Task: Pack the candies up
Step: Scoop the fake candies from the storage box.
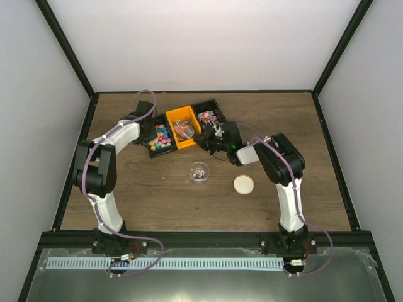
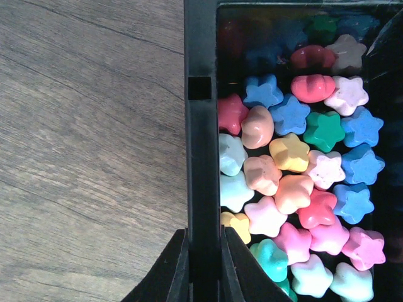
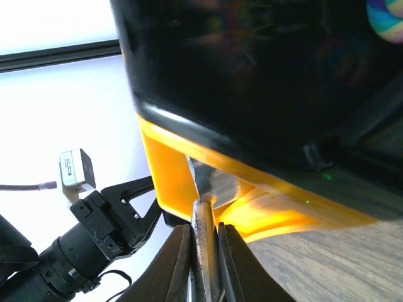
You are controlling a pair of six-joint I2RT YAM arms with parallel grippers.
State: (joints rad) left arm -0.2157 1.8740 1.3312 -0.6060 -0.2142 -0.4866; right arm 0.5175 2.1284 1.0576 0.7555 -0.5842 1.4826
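Note:
The candies (image 2: 296, 189) are small star and round sweets in pink, blue, green, yellow and red, heaped in a black bin (image 2: 200, 126). In the top view this candy bin (image 1: 162, 136) is the leftmost of three. My left gripper (image 2: 204, 267) is shut on the bin's side wall, one finger on each side of it. My right gripper (image 3: 205, 251) is shut on the handle of a metal spoon (image 3: 211, 182), whose bowl lies against the orange bin (image 3: 169, 173). From above, the right gripper (image 1: 208, 141) sits at the orange bin's (image 1: 181, 119) right side.
A clear round jar (image 1: 199, 171) stands on the wooden table in front of the bins, with a cream round lid (image 1: 244, 184) to its right. A second black bin (image 1: 208, 115) with wrapped sweets sits right of the orange one. Dark frame posts border the table.

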